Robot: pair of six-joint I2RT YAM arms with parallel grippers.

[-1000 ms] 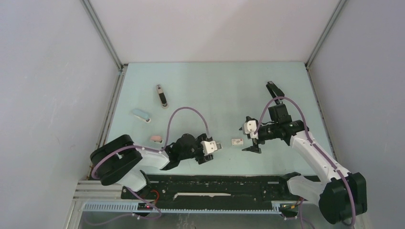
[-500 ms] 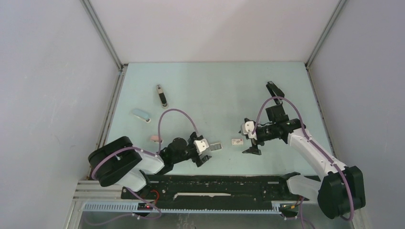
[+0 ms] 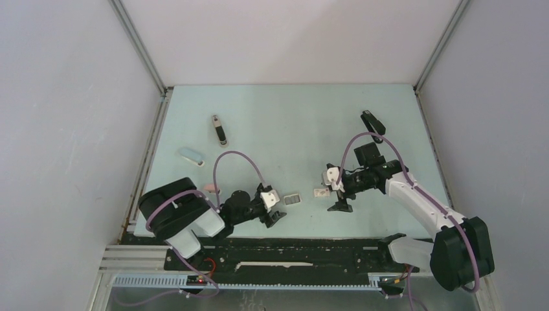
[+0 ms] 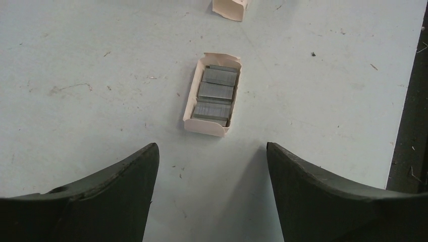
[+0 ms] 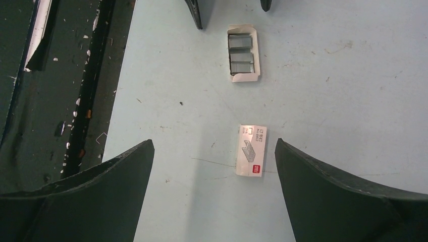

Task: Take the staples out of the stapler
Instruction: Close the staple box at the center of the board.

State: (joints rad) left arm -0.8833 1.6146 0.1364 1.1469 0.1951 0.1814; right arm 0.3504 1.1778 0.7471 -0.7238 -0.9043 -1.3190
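Grey staples (image 4: 216,91) sit in an open card tray (image 4: 206,127) just ahead of your left hand (image 4: 210,151), which is spread wide and empty; right hand (image 5: 213,146) also gapes empty, over the white box (image 5: 251,150). Stapler (image 3: 220,130) lies well apart, back-left on the desk (image 3: 291,123). Likely best: reach it with the left hand and grip the black body across its width, not the top

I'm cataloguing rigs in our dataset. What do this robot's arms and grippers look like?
The left arm and right arm have white shells with bulky black joints. A purple cable loops along each. The left gripper and right gripper each carry two dark, curved fingers tapering to points; white blocks sit behind them. No markings show.
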